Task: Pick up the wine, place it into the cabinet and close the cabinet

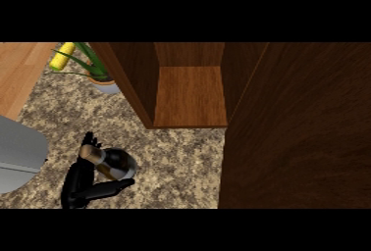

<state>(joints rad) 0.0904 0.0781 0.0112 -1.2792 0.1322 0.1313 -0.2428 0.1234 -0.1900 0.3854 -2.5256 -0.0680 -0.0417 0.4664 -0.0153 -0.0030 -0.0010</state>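
- Wine bottle [116, 164]: seen from above, dark with a gold-brown neck, with the speckled desk [174, 162] behind it, at lower left of the view, outside the cabinet
- Left hand [94, 188]: black, open round the bottle; fingers [90, 142] show past the neck on the far side, thumb [116, 186] lies against the near side of the body. The hand does not yet have hold of the bottle
- Cannot tell whether the bottle's base is touching the desk or just off it
- Right hand: shows nowhere in the head view
- Cabinet [192, 93]: dark wood, open; its bare inner shelf faces the viewer, up and to the right of the bottle, well apart from it
- Cabinet door [297, 127]: swung open, a broad dark wood panel filling the right side of the view
- Potted plant [98, 73]: green leaves in a white pot, just beside the cabinet's left wall
- Corn cob [63, 56]: yellow, at top left near the plant
- Grey object [18, 157]: at the left edge, partly cut off, kind unclear
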